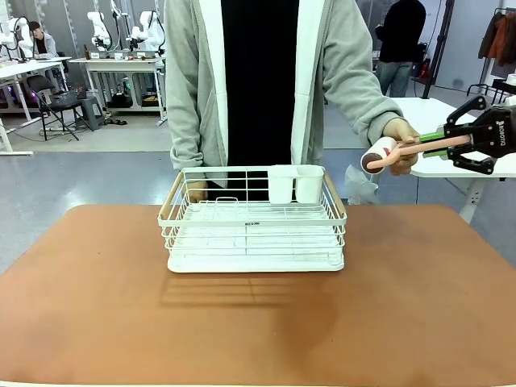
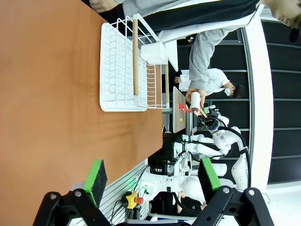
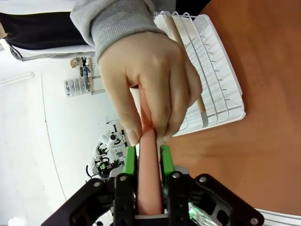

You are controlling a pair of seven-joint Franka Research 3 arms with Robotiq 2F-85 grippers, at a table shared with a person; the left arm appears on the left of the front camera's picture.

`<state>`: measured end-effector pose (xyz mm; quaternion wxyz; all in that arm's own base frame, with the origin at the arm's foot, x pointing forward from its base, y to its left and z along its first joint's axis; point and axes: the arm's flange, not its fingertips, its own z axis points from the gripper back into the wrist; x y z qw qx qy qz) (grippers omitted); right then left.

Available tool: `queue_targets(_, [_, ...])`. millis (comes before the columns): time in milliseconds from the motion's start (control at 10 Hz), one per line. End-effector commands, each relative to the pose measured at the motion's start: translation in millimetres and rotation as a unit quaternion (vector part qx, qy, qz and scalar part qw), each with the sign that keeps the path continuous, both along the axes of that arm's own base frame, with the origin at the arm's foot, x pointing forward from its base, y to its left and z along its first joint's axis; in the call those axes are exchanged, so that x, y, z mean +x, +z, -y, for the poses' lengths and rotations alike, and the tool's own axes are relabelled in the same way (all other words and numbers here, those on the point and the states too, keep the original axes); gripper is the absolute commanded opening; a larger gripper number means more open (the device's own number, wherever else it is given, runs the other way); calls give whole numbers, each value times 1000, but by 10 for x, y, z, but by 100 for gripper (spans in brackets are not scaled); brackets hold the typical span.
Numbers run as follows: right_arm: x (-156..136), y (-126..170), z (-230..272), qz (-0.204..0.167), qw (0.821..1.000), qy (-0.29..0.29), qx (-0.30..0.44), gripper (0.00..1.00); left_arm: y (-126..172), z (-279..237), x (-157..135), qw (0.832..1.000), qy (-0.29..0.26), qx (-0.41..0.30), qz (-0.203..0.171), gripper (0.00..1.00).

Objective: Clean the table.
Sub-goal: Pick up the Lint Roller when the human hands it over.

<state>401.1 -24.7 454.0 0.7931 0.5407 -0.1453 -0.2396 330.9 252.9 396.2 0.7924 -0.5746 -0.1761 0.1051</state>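
Green-padded left gripper (image 2: pixel 153 178) is hanging with its fingers spread wide and gripping nothing, well apart from the white wire dish rack with wooden handles (image 1: pixel 254 234), off to that rack's left. The wide reddish-brown matte table (image 1: pixel 97 314) is lying under the rack and stretching out on both sides of it. Right of the rack and above table level, the person's hand (image 1: pixel 403 147) is gripping a lint roller with a white roll and a long pink handle (image 1: pixel 379 156). The black right gripper (image 3: pixel 147 155) is clenching its fingers on that handle's free end, just beside the person's fingers. By my reading, the handover is happening right now, with the wiping itself not yet begun. Next, the person needs to be letting go. Then the right arm will be needing to bring the roll down flat onto the tabletop right of the rack.
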Motion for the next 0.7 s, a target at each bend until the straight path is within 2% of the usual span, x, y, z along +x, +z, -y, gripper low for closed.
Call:
queue_targets(0, [43, -19, -36, 13, 1000, -6, 2, 12, 1, -14, -27, 1000, -2, -7, 9, 100])
queue_targets(100, [41, -22, -22, 14, 1000, -7, 5, 0, 1, -14, -27, 1000, -2, -7, 9, 100])
queue_targets(400, [25, -53, 38, 18, 1000, -8, 7, 1, 1, -14, -27, 1000, -2, -7, 9, 100])
queue_targets(500, [4, -9, 35, 0, 1000, -5, 3, 1, 1, -14, -27, 1000, -2, -7, 9, 100])
queue_targets(600, [4, -9, 35, 0, 1000, -5, 3, 1, 1, -14, -27, 1000, -2, -7, 9, 100])
